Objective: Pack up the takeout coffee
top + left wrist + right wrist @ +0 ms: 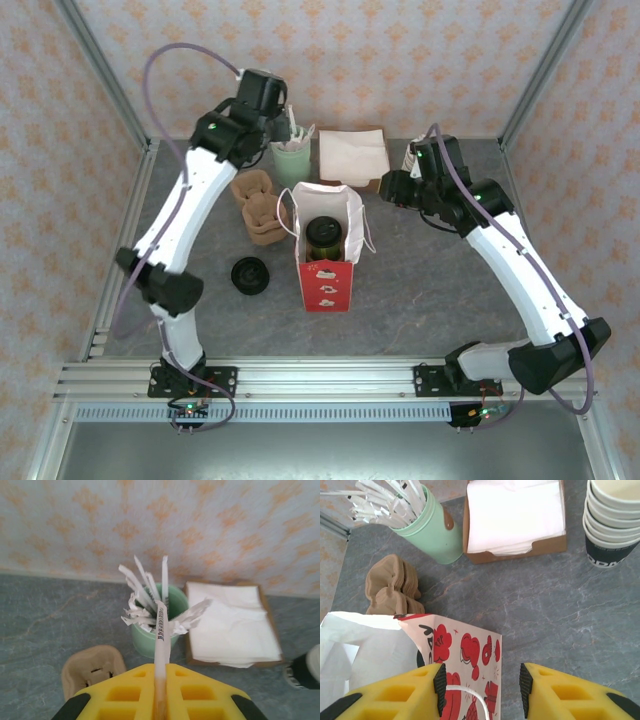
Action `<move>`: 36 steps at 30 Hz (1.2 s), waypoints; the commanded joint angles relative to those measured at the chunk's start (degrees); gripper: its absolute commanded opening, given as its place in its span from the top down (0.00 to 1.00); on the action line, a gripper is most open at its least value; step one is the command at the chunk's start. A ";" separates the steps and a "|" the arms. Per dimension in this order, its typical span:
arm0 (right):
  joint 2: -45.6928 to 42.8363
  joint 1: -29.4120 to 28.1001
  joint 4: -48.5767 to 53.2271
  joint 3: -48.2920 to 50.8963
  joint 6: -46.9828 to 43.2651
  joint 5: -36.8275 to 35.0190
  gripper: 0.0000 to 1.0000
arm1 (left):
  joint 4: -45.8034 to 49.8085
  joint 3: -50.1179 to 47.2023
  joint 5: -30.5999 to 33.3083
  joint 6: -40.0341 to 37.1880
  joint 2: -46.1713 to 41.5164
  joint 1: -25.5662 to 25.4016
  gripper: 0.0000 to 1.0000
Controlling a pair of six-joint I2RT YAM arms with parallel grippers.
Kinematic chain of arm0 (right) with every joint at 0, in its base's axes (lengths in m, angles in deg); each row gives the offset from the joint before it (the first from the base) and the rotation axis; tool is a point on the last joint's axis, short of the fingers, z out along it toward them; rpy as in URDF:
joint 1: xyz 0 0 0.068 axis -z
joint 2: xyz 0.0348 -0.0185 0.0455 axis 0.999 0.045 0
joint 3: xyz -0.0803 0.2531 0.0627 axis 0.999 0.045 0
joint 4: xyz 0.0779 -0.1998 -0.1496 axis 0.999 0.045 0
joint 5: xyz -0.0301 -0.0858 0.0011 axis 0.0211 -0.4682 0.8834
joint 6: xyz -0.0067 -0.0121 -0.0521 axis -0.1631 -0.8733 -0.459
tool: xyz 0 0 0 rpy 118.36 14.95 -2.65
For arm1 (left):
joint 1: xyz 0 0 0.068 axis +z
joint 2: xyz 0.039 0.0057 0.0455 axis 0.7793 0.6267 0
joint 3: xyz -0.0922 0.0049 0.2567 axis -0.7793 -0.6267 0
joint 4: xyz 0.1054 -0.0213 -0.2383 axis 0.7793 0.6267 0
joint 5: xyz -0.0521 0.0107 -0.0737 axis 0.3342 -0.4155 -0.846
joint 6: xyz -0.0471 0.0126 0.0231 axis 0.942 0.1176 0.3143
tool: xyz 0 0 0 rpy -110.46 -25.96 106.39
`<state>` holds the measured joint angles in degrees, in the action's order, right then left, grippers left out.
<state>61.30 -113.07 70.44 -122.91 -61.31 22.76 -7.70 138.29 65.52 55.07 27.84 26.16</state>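
As left jaws pinch a wrapped stick [160, 625], lift straight up; right jaws hang open by the bag [465, 650].

Shows matt stone-look desk [450, 300], smooth printed paper bag [470, 652], rough pulp carriers [262, 212], soft paper napkins [230, 625], paper-wrapped utensil [160, 625], matt plastic left end effector [161, 672].
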 commanded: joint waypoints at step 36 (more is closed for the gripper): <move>51.15 2.17 1.14 -45.33 -9.66 -14.81 0.50 | 23.32 -12.73 1.27 -6.94 -20.69 -34.63 0.88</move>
<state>109.17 -111.04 68.78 -164.66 -69.59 9.05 12.91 126.37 64.43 48.93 6.09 -8.07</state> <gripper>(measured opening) 0.502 0.120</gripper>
